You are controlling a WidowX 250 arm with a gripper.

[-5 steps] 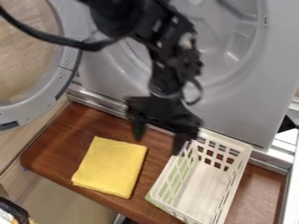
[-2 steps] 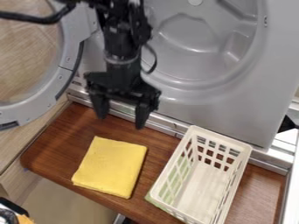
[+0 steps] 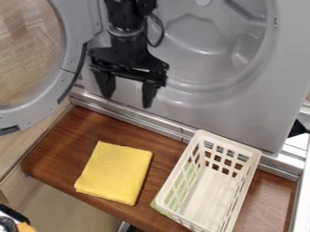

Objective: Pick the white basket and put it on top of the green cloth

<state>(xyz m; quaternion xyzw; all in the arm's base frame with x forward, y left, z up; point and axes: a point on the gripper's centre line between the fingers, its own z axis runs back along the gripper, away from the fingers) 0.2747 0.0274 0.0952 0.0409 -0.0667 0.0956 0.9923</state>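
Looking at a claw with fingers spread apart, up by the grey machine beyond the surface's back edge. Toward the right end, on top of the green cloth, the white basket. Well left of the basket, a folded yellow cloth.

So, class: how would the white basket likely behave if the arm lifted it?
The white basket looks like moulded plastic, so probably stiff. Its slotted walls and bare inside suggest it is light for its size. Gripped by one rim, it might tilt.
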